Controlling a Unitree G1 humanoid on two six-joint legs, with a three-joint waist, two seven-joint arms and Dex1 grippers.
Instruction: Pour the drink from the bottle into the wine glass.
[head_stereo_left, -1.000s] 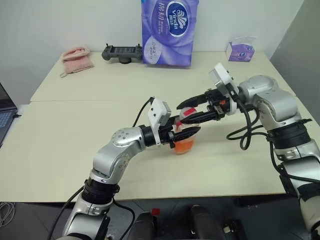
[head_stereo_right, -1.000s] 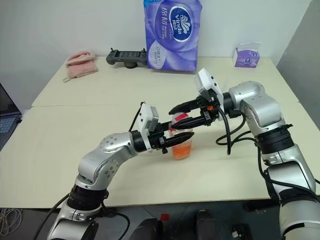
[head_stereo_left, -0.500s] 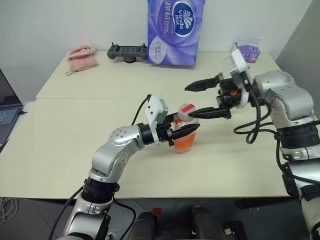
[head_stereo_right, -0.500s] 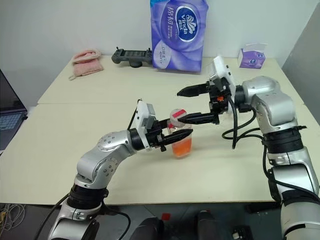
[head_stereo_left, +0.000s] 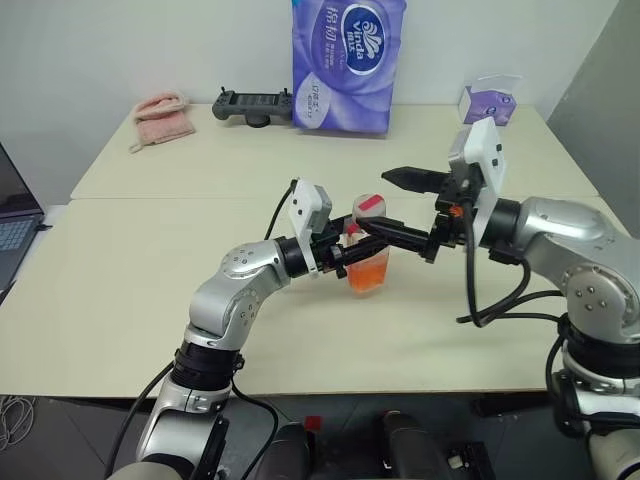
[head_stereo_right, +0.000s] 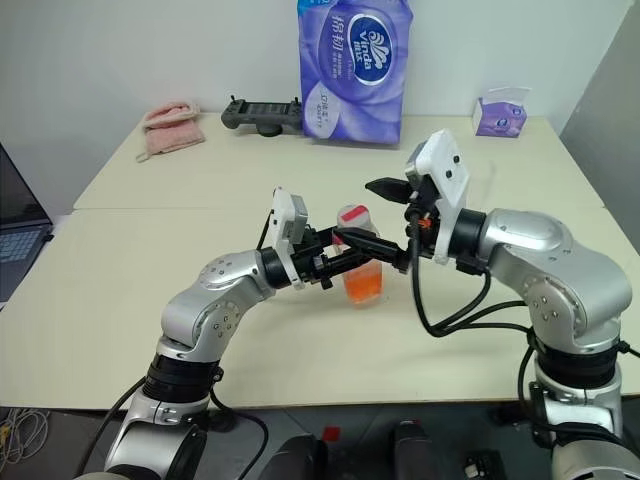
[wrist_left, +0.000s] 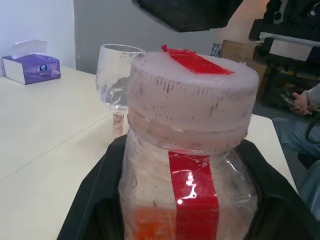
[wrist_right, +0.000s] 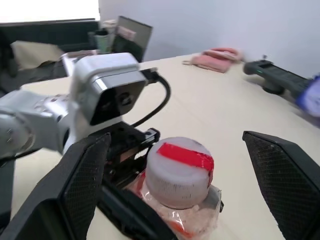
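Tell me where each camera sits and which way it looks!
Left and right eye views: on the head, looking forward and down at the table; both arms show, left pincer gripping the bottle, right pincer open.
Left wrist view: looks along its fingers at the bottle's cap, wine glass behind.
Right wrist view: looks between its fingers down at the cap and left arm.
All share the bottle.

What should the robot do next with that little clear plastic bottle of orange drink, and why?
Probably close the open right gripper on the pale round cap and twist it off. The left gripper is clamped on the small clear plastic bottle, the cap is on, and the right fingers stand wide on either side of it. The clear stemmed wine glass waits behind.
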